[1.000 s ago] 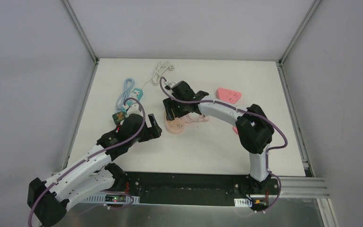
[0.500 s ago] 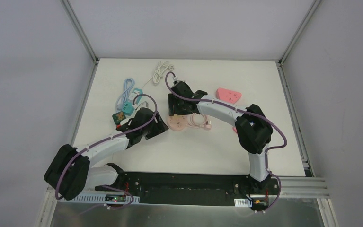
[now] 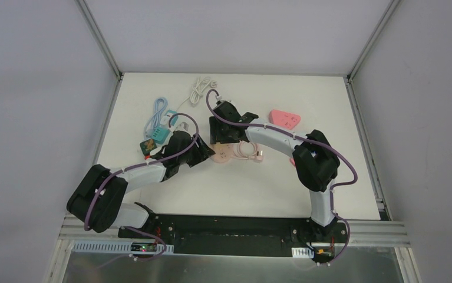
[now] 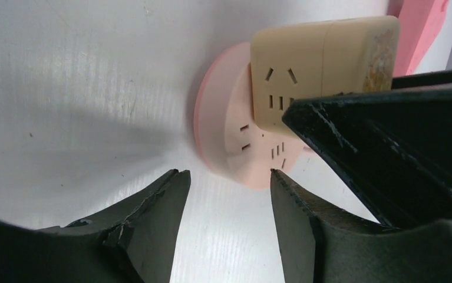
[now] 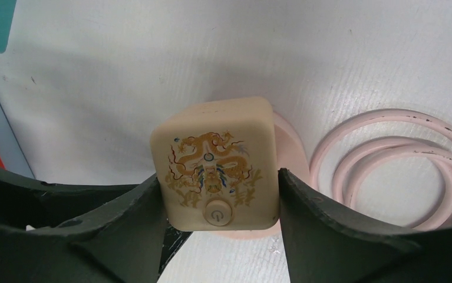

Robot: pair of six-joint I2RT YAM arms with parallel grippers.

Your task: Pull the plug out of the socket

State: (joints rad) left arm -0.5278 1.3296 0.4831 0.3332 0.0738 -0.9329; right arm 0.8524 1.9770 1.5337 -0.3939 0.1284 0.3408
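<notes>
From above, both arms meet at the pink socket mid-worktop. Left wrist view: the left jaws stand spread, the socket's rim between them, the cream plug seated on it. Right wrist view: the right jaws pinch the plug's sides, beside a coiled pink cable.

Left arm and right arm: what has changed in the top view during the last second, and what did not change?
The left gripper moved right, up to the pink round socket, and its jaws narrowed towards the socket's rim; they do not grip it yet. The right gripper hardly moved and stayed shut on the cream square plug, which is still in the socket.
</notes>
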